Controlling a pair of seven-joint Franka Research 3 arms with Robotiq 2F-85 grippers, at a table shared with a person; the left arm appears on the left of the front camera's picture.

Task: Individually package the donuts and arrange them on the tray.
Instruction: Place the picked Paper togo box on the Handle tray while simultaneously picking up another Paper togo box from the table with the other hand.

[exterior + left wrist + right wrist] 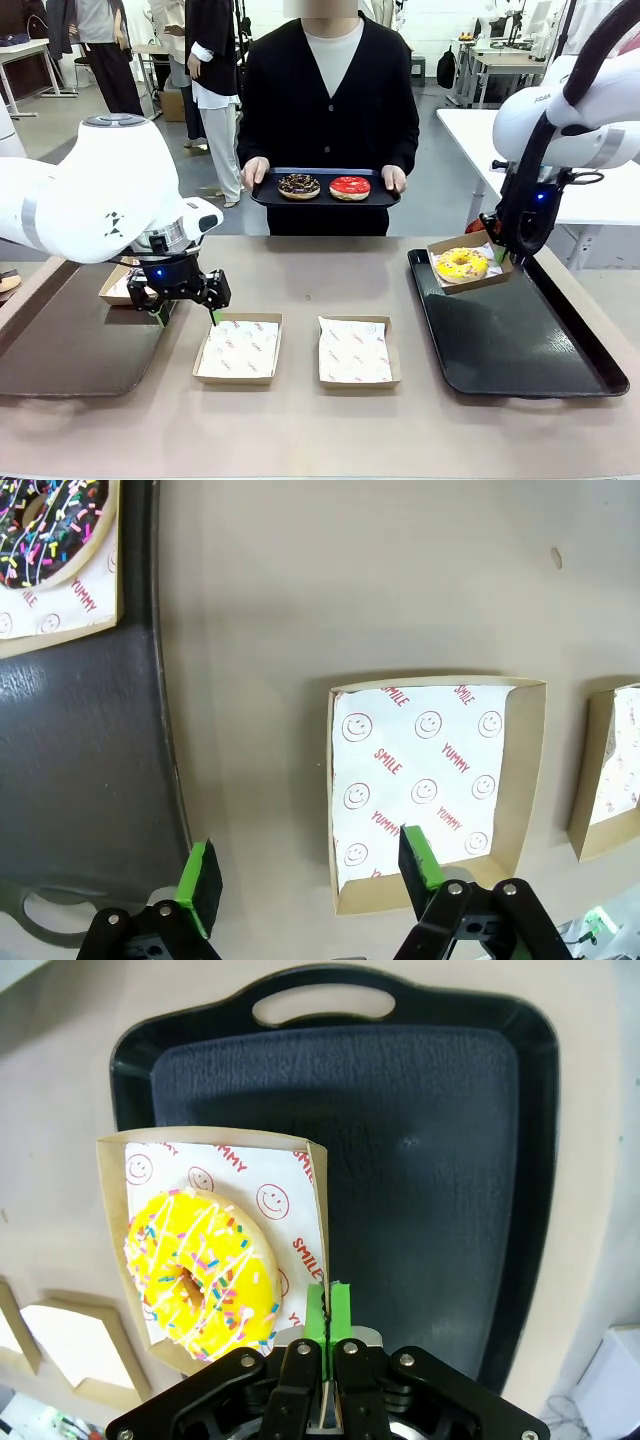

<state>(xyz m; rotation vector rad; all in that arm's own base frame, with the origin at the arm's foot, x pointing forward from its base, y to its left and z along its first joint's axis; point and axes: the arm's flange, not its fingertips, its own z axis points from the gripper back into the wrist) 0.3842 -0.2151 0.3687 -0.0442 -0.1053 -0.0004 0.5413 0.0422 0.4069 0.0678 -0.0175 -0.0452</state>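
A yellow-iced donut (461,264) (200,1270) lies in a paper-lined cardboard box (312,1185). My right gripper (500,256) (328,1312) is shut on that box's side wall, at the far left corner of the black tray (520,335) (420,1160). The person holds a small tray (325,199) with a drizzled chocolate donut (299,186) and a red-glazed donut (350,187). My left gripper (188,316) (310,870) hangs open and holds nothing, over the near left edge of an empty box (240,348) (430,780). A sprinkled chocolate donut (45,525) sits boxed on the left tray (80,760).
A second empty lined box (358,350) (610,770) stands at the table's middle. The dark left tray (60,345) lies along the left edge. The black tray's near part is bare. Other tables and people stand behind the person.
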